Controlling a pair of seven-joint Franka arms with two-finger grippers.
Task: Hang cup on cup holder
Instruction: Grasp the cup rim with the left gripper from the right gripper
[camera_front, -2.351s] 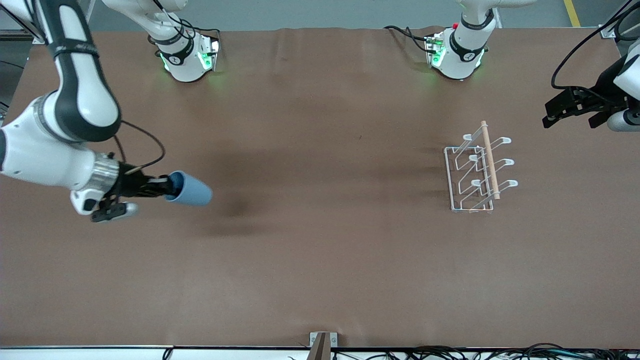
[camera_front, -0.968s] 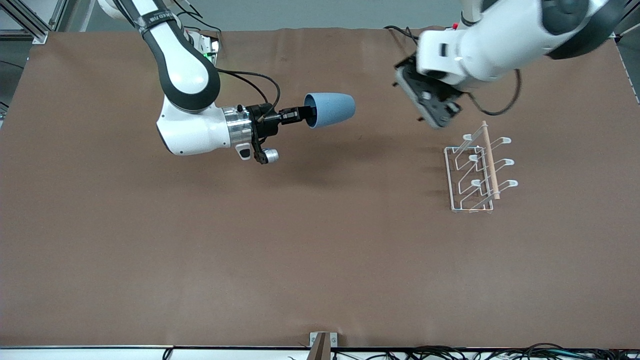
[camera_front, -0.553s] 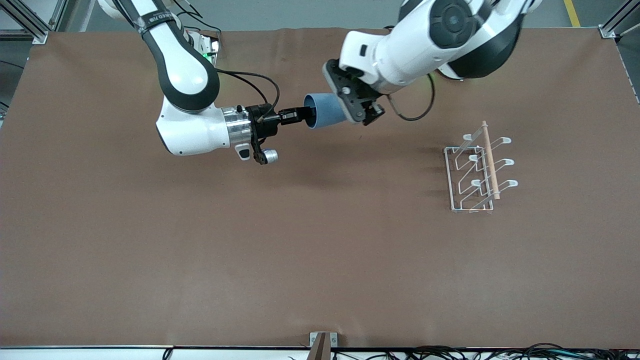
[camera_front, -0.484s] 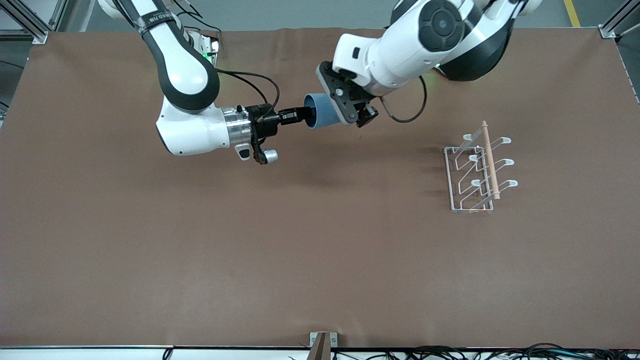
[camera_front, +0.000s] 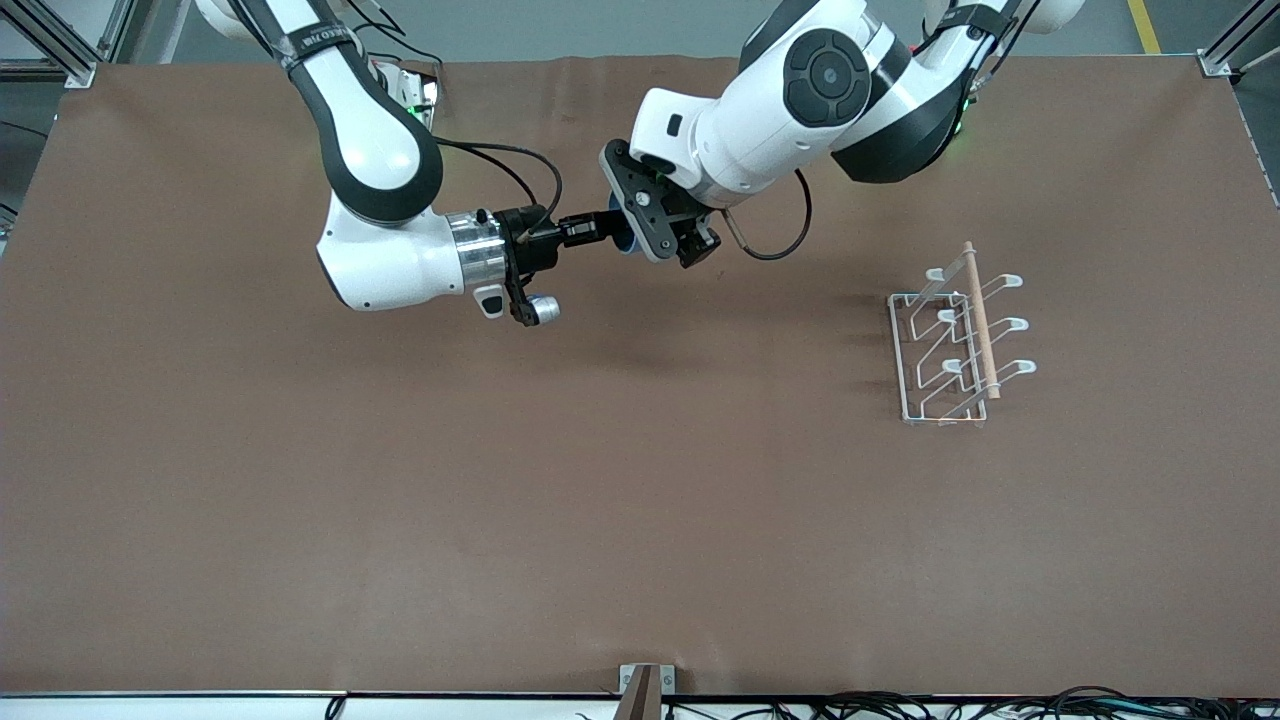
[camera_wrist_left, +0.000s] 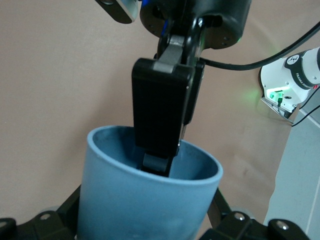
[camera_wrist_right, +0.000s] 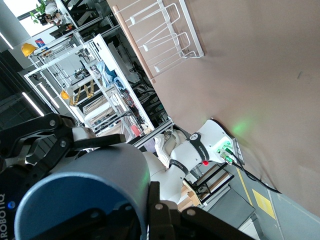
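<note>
The light-blue cup (camera_front: 621, 241) is held on its side in the air over the table's middle, toward the robots' bases. My right gripper (camera_front: 604, 228) is shut on its rim, one finger (camera_wrist_left: 160, 115) inside the cup and one outside. My left gripper (camera_front: 655, 222) is open around the cup body, and its black fingers (camera_wrist_left: 66, 210) flank the cup (camera_wrist_left: 150, 200); I cannot tell if they touch it. In the right wrist view the cup's mouth (camera_wrist_right: 75, 200) fills the corner. The white wire cup holder (camera_front: 945, 350) stands with no cup on it, toward the left arm's end.
The holder's wooden dowel (camera_front: 980, 320) runs along its top, with looped prongs on both sides. The holder also shows in the right wrist view (camera_wrist_right: 160, 35). The brown table cover (camera_front: 600, 500) is bare around it.
My left arm has swung from above the cup holder over to the cup, and its gripper now covers most of the cup. My right arm carried the cup to the middle and then held still.
</note>
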